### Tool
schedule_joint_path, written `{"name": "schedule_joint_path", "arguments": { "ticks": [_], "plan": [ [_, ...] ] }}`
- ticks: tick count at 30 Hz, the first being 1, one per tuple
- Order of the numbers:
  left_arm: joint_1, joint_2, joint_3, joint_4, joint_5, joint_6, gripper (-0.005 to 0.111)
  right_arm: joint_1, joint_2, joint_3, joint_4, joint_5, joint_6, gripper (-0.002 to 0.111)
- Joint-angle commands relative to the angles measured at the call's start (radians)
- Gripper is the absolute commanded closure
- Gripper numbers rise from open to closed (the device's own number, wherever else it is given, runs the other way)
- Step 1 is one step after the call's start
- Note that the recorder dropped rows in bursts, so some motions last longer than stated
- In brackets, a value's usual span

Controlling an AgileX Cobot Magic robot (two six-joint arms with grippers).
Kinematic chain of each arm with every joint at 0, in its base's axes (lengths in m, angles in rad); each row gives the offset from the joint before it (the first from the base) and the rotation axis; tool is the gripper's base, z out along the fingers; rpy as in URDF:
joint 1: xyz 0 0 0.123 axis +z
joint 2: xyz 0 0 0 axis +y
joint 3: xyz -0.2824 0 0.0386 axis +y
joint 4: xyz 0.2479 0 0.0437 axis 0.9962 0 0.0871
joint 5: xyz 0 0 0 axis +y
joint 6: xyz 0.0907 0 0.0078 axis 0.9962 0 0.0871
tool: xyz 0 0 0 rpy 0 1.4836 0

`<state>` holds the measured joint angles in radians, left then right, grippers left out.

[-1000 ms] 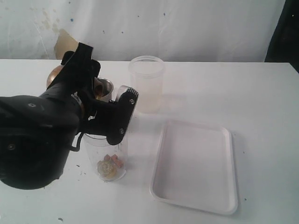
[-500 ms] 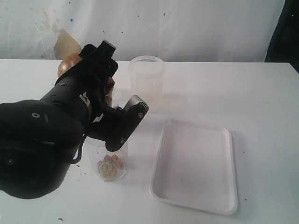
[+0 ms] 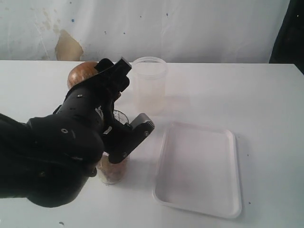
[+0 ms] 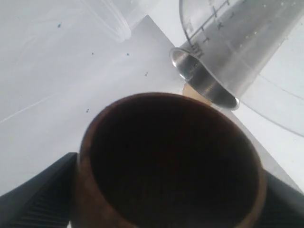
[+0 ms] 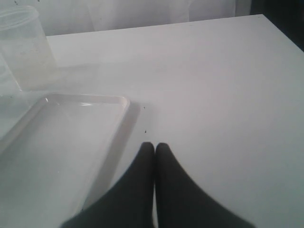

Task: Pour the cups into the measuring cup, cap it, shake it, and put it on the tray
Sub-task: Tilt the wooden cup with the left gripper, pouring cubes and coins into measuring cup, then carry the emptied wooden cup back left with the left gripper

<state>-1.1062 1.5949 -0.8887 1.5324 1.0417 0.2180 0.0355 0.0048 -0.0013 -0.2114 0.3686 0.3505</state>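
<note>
My left gripper (image 3: 103, 71) is shut on the brown wooden cup (image 3: 80, 71), held tilted in the air with its rounded base showing. In the left wrist view the cup's dark mouth (image 4: 171, 166) fills the frame between the two fingers (image 4: 38, 194), and its inside looks empty. Past it are the steel tumbler's shiny rim (image 4: 204, 83) and the clear measuring cup (image 4: 232, 38) with its printed lines. My arm hides most of the measuring cup (image 3: 113, 171); brownish contents show at its bottom. The white tray (image 3: 199, 168) lies to the right. My right gripper (image 5: 155, 145) is shut, empty, held well above the table beside the tray (image 5: 71, 142).
A frosted translucent tub (image 3: 149, 83) stands at the back, behind the measuring cup and close to my left gripper; it also shows in the right wrist view (image 5: 23, 42). The bulky left arm (image 3: 61, 152) covers the front left of the table.
My left arm has swung right with the wooden cup, tipping it over the measuring cup. The steel tumbler is now hidden behind the arm. More brownish contents lie in the measuring cup.
</note>
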Motion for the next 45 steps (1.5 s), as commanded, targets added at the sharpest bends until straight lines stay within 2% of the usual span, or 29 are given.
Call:
{"name": "schedule_joint_path", "arguments": {
  "ticks": [1, 5, 8, 10, 12, 13, 17, 20, 23, 26, 28, 31, 32, 34, 38, 45],
  "plan": [
    [-0.007, 0.001, -0.01, 0.039, 0.036, 0.028, 0.107, 0.005, -0.005, 0.001, -0.005, -0.004, 0.003, 0.108],
    [-0.007, 0.001, -0.01, 0.069, 0.108, 0.053, 0.107, 0.005, -0.005, 0.001, -0.005, -0.004, 0.003, 0.108],
    [-0.007, 0.001, -0.01, 0.013, 0.141, -0.035, 0.107, 0.005, -0.005, 0.001, -0.005, -0.004, 0.003, 0.108],
    [-0.007, -0.001, -0.01, -0.029, 0.179, -0.24, 0.107, 0.005, -0.005, 0.001, -0.005, -0.004, 0.003, 0.108],
    [0.021, -0.023, -0.01, -0.08, 0.179, -0.526, 0.107, 0.005, -0.005, 0.001, -0.005, -0.004, 0.003, 0.108],
    [0.046, -0.055, -0.01, -0.119, 0.177, -0.644, 0.107, 0.005, -0.005, 0.001, -0.005, -0.004, 0.003, 0.108],
    [0.192, -0.22, 0.003, -0.299, -0.07, -0.95, 0.107, 0.005, -0.005, 0.001, -0.005, -0.004, 0.003, 0.108],
    [0.322, -0.338, 0.091, -0.296, -0.225, -1.267, 0.107, 0.005, -0.005, 0.001, -0.005, -0.004, 0.003, 0.108],
    [0.428, -0.406, 0.167, -0.264, -0.374, -1.432, 0.107, 0.005, -0.005, 0.001, -0.005, -0.004, 0.003, 0.108],
    [0.541, -0.453, 0.245, -0.169, -0.566, -1.642, 0.107, 0.005, -0.005, 0.001, -0.005, -0.004, 0.003, 0.108],
    [0.613, -0.468, 0.295, -0.025, -0.675, -1.865, 0.107, 0.005, -0.005, 0.001, -0.005, -0.004, 0.003, 0.108],
    [0.691, -0.47, 0.361, 0.212, -0.72, -2.25, 0.107, 0.005, -0.005, 0.001, -0.005, -0.004, 0.003, 0.108],
    [0.706, -0.47, 0.379, 0.212, -0.703, -2.322, 0.107, 0.005, -0.005, 0.001, -0.005, -0.004, 0.003, 0.108],
    [0.726, -0.47, 0.41, 0.212, -0.671, -2.334, 0.107, 0.005, -0.005, 0.001, -0.005, -0.004, 0.003, 0.108],
    [0.726, -0.468, 0.456, 0.212, -0.614, -2.332, 0.107, 0.005, -0.005, 0.001, -0.005, -0.004, 0.003, 0.108],
    [0.726, -0.464, 0.456, 0.212, -0.567, -2.333, 0.107, 0.005, -0.005, 0.001, -0.005, -0.004, 0.003, 0.108]
  ]
}}
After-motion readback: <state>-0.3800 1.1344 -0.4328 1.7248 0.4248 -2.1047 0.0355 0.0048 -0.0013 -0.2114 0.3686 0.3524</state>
